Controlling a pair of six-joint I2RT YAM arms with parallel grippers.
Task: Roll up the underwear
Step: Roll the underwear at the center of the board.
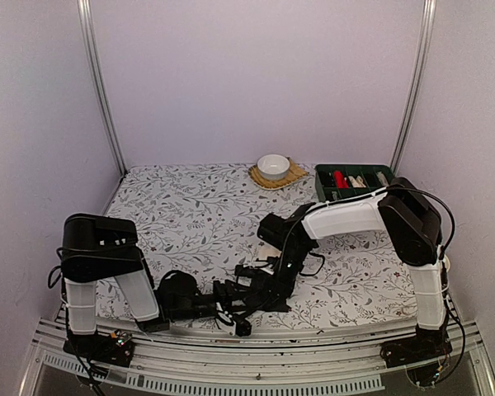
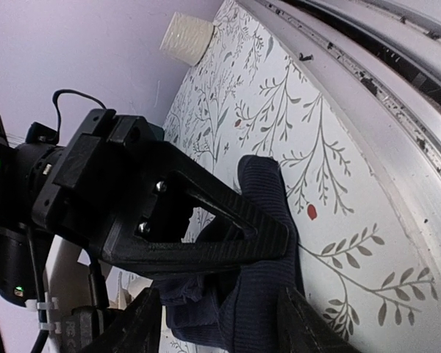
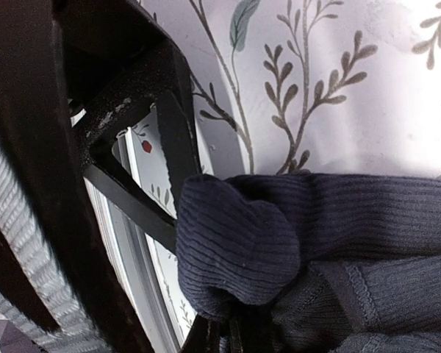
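The right end effector is clenching on the underwear, pinching the dark ribbed cloth just under a rounded fold that is bulging like the start of a roll. The left end effector is sitting with its fingers apart and cloth between them; whether it is pressing I cannot tell. The garment is lying at the near edge of the tabletop, beside the metal rail. Rolling is seemingly under way but loose; the next move is calling for turning the fold over itself, tightly.
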